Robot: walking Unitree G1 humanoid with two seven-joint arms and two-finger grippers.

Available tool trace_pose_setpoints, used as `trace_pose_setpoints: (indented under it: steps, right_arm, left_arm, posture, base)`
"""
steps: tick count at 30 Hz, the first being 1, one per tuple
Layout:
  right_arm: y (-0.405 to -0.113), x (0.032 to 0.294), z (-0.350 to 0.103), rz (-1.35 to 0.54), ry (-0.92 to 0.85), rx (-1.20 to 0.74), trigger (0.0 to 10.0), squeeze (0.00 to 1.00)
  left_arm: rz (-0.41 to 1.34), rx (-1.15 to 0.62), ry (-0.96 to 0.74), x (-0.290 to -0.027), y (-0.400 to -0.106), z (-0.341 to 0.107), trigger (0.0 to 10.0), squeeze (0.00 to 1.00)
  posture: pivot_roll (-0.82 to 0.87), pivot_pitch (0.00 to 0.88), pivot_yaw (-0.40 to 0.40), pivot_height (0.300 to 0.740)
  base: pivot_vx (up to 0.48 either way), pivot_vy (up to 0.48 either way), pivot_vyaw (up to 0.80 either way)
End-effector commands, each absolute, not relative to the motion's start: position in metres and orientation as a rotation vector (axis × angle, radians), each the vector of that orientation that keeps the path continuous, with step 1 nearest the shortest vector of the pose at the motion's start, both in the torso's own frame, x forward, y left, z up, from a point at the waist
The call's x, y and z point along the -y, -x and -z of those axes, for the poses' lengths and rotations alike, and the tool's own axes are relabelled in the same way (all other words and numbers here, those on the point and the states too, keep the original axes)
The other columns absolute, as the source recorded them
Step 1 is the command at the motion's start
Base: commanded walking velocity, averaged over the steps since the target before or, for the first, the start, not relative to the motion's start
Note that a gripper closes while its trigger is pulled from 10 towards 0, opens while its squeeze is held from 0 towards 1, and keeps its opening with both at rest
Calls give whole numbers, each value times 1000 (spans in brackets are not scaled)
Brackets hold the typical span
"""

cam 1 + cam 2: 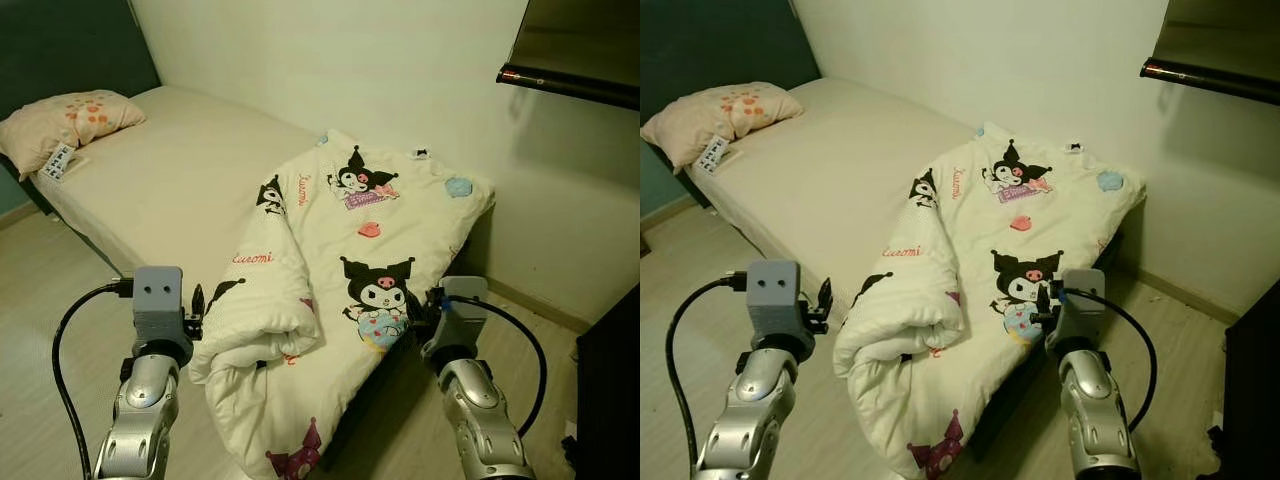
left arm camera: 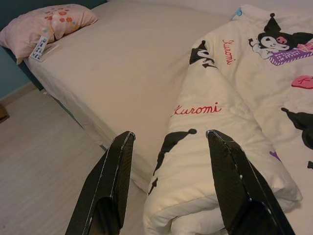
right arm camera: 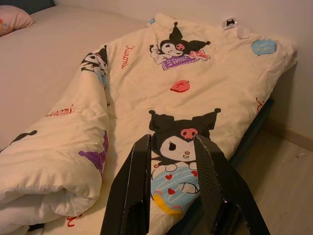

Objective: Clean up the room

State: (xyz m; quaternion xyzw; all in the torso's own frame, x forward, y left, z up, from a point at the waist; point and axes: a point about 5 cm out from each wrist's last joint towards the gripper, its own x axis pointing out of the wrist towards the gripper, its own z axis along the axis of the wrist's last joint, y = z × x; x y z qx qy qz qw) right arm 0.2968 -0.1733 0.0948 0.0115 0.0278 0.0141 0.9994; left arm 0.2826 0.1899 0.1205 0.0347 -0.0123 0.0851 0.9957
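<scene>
The left hand [image 2: 168,183] hovers with its fingers spread apart, just short of the rolled edge of the Kuromi-print comforter [image 1: 370,250]; nothing is between them. The right hand [image 3: 173,188] is also open, fingers apart above the comforter's near edge, over a cartoon figure print. The comforter lies bunched on the foot of the bed [image 1: 180,180], ahead of both hands, one corner hanging toward the floor. A pink pillow [image 1: 62,122] rests at the bed's far end, well beyond the left hand.
</scene>
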Motion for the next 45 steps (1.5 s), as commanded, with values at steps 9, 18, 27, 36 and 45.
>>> trace_pose_setpoints:
  steps: [9,18,27,36,45]
  right_arm:
    - [-297,164,-87,-44,-31,-82,10000,0]
    - [-297,160,-86,-50,-40,-83,10000,0]
    - [-298,161,-87,-51,-39,-78,10000,0]
    - [-298,160,-87,-44,-51,-71,10000,0]
    - [-297,159,-86,-39,-64,-68,10000,0]
  left_arm:
    - [-180,-23,-78,-196,-282,-112,10000,0]
    - [-171,-23,-74,-194,-282,-113,10000,0]
    - [-166,-24,-70,-193,-282,-112,10000,0]
    - [-160,-19,-79,-195,-283,-114,10000,0]
    - [-159,-16,-87,-198,-283,-115,10000,0]
  posture:
    - [-52,103,99,740]
    - [-47,102,95,740]
    - [-49,104,94,740]
    - [-42,101,102,740]
    - [-34,98,108,740]
  base:
    - [0,0,0]
    - [0,231,0]
    - [0,455,0]
    - [0,472,0]
    - [0,471,0]
